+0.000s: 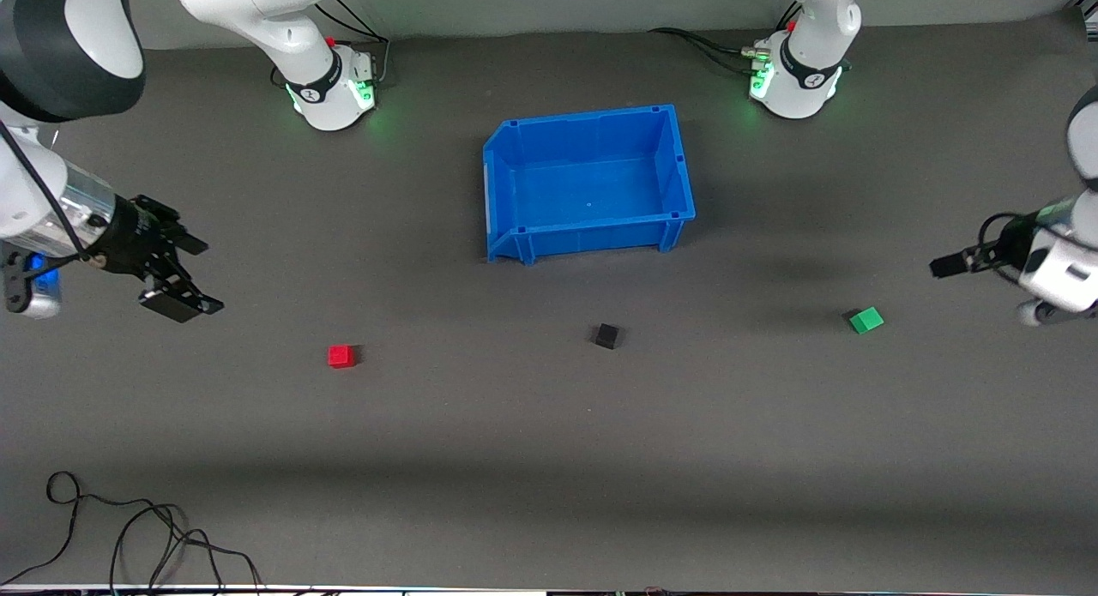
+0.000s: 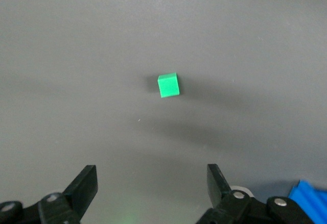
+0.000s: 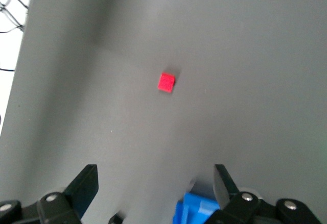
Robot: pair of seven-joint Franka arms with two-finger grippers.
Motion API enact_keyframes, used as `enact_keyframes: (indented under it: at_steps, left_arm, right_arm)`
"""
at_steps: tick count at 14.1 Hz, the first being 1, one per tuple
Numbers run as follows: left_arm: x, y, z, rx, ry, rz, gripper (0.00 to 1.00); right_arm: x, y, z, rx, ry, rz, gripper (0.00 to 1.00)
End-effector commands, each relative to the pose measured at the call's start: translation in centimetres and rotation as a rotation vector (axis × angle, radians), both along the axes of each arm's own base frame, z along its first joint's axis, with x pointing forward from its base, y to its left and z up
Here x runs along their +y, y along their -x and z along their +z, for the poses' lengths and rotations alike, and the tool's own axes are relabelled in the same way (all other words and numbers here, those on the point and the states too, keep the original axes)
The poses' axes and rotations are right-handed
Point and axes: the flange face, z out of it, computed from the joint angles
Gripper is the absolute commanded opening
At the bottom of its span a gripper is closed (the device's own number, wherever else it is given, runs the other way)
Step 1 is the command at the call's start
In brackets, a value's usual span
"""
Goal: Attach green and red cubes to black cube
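both pincers wide open, empty: left pincer (image 2: 152,185) over green cube (image 2: 168,85), right pincer (image 3: 156,185) over red cube (image 3: 166,82); black cube (image 1: 607,335) between them on bench (image 1: 549,459).

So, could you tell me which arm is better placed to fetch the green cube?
The left arm. Its open left gripper hangs over the table close to the green cube, which sits centred in its wrist view. The right gripper, also open, is up at the other end, near the red cube.

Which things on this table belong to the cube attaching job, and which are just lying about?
Job:
green cube
red cube
black cube
left gripper, open
right gripper, open

Lying about:
blue bin
loose black cable
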Motion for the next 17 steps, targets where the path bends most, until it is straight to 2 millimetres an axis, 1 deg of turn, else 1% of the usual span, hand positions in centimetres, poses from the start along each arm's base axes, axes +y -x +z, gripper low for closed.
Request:
enact_keyframes:
  at_steps: [1,2,5,7,9,10,11,12,14,15,17]
  left_arm:
    - [-0.8,-1.8,-5.0,0.012,-0.003,0.091,0.98]
    - [-1.0,-2.3,-6.7,0.012,0.0,0.09,0.98]
    - [-0.7,-3.0,-11.3,0.037,0.005,0.122,0.98]
    - [-1.1,-3.1,-13.6,0.06,0.002,0.144,0.98]
    - [-1.0,-3.3,-15.9,0.063,0.007,0.147,0.98]
    - [-0.7,-3.4,-17.0,0.061,0.009,0.152,0.98]
    - [-0.8,-3.4,-17.7,0.058,0.011,0.153,0.98]
    - [-0.6,-3.5,-18.4,0.055,0.012,0.156,0.99]
    - [-0.5,-3.5,-19.8,0.04,0.014,0.157,0.99]
    - [-0.5,-3.3,-20.4,0.038,0.015,0.155,0.99]
    - [-0.4,-3.0,-20.8,0.036,0.014,0.147,0.99]
  right_arm:
    - [-0.9,0.0,-3.6,0.082,-0.071,-0.098,1.0]
    - [-1.9,-0.1,-5.4,0.094,-0.098,-0.134,1.0]
    - [-3.2,0.6,-11.0,0.104,-0.118,-0.196,1.0]
    - [-4.0,1.2,-15.2,0.083,-0.142,-0.234,1.0]
    - [-4.8,1.8,-20.1,0.039,-0.148,-0.249,1.0]
    - [-4.9,1.7,-22.8,0.037,-0.168,-0.257,1.0]
    - [-5.3,1.6,-25.1,0.053,-0.199,-0.254,1.0]
    - [-6.3,1.4,-27.3,0.059,-0.239,-0.259,1.0]
    - [-7.2,1.0,-31.9,0.023,-0.277,-0.259,1.0]
    - [-7.4,1.0,-33.8,0.0,-0.277,-0.255,1.0]
    - [-7.6,0.8,-36.5,-0.025,-0.285,-0.262,1.0]
